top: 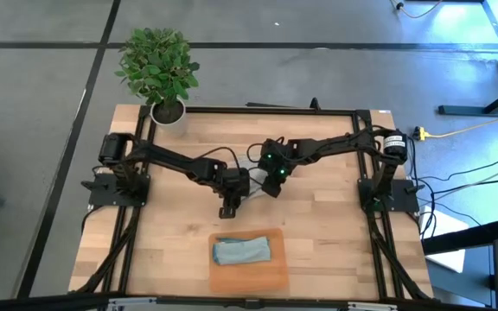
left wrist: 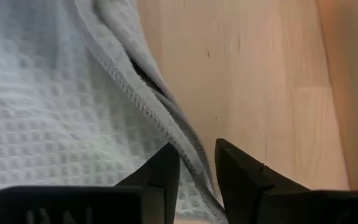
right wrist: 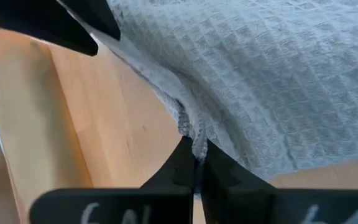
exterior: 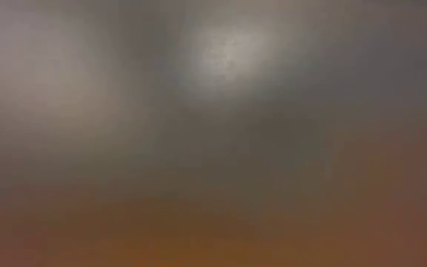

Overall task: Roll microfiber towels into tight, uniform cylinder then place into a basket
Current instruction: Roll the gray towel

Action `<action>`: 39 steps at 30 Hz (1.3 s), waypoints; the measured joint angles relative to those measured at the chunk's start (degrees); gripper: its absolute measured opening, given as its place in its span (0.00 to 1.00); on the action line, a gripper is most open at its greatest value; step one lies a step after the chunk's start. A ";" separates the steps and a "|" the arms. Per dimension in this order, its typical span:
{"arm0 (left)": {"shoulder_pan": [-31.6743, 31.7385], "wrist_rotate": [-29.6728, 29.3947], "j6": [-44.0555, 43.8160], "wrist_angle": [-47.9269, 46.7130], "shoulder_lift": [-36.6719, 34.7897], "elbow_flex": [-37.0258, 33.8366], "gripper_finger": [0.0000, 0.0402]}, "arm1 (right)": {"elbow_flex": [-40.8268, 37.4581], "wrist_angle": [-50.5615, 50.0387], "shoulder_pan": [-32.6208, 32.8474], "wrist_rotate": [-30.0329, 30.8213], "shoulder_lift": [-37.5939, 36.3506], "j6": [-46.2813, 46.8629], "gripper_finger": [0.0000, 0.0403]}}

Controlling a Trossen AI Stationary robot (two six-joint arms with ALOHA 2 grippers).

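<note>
A light grey waffle-weave towel [left wrist: 48, 118] lies spread on the wooden table at its middle, mostly hidden under both arms in the high view. My left gripper [left wrist: 197, 158] is open, with the towel's hemmed edge [left wrist: 185, 140] running between its fingers. My right gripper [right wrist: 194, 146] is shut on the same towel [right wrist: 272, 74]. In the high view my left gripper [top: 229, 209] and my right gripper [top: 272, 186] stand close together. A pale blue-teal towel [top: 242, 250] lies rolled in the orange basket [top: 271, 275] near the table's front edge. My left gripper has the grey towel's hem between its open fingers [left wrist: 166, 171]; whether they touch it I cannot tell. My right gripper pinches the towel's hemmed edge [right wrist: 186, 121] between its two fingers, slanting down from above. The cloth is bunched at the fingers and spreads out beyond them over the table.
A white pot with a green plant [top: 164, 73] stands at the table's far left corner. Black frame rails [top: 137, 216] run along the table's sides. Bare wood [top: 335, 233] lies to the right of the basket and the grippers.
</note>
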 joint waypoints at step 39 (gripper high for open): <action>-4.56 -14.01 -4.84 6.25 0.61 -7.14 0.16 | 0.09 0.12 -0.27 0.00 0.00 -1.62 0.02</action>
